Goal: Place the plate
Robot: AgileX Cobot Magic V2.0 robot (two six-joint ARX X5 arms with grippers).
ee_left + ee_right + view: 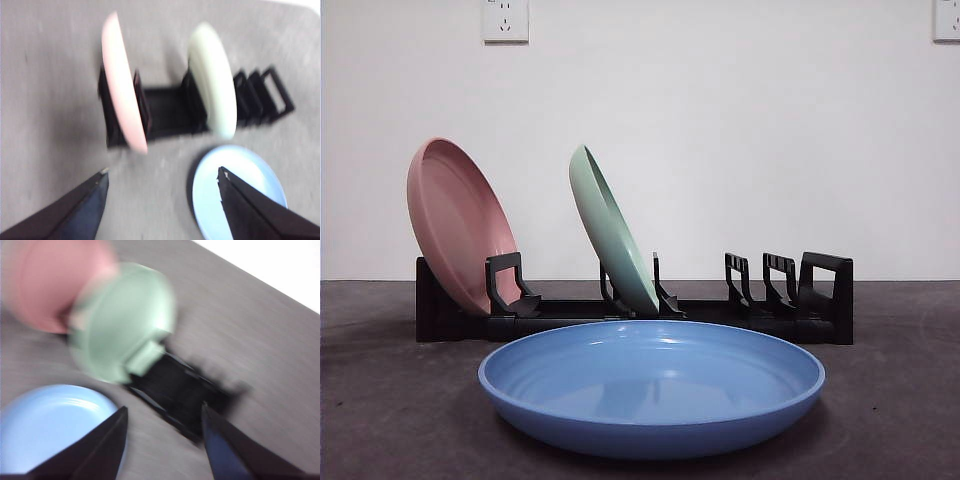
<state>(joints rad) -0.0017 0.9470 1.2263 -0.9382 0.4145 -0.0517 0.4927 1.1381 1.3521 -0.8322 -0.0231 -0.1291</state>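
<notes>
The blue plate [651, 388] lies flat on the bench [380, 400], just before the black rack [760, 310]. The pink plate [460, 225] and green plate [612, 232] lean in its slots; the slots at the far end stand free. Left gripper [162, 175] and right gripper [164, 412] hang above, fingers spread, holding nothing. Both wrist views are blurred.

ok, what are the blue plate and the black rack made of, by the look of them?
The round blue plate lying flat on the table looks like moulded plastic or melamine: even colour, soft glossy sheen, faint concentric rings inside. Glazed ceramic can't be ruled out. The black slotted dish rack behind it looks like matte black plastic or coated metal: dull, uniform, squared uprights. The pictures don't settle which.
</notes>
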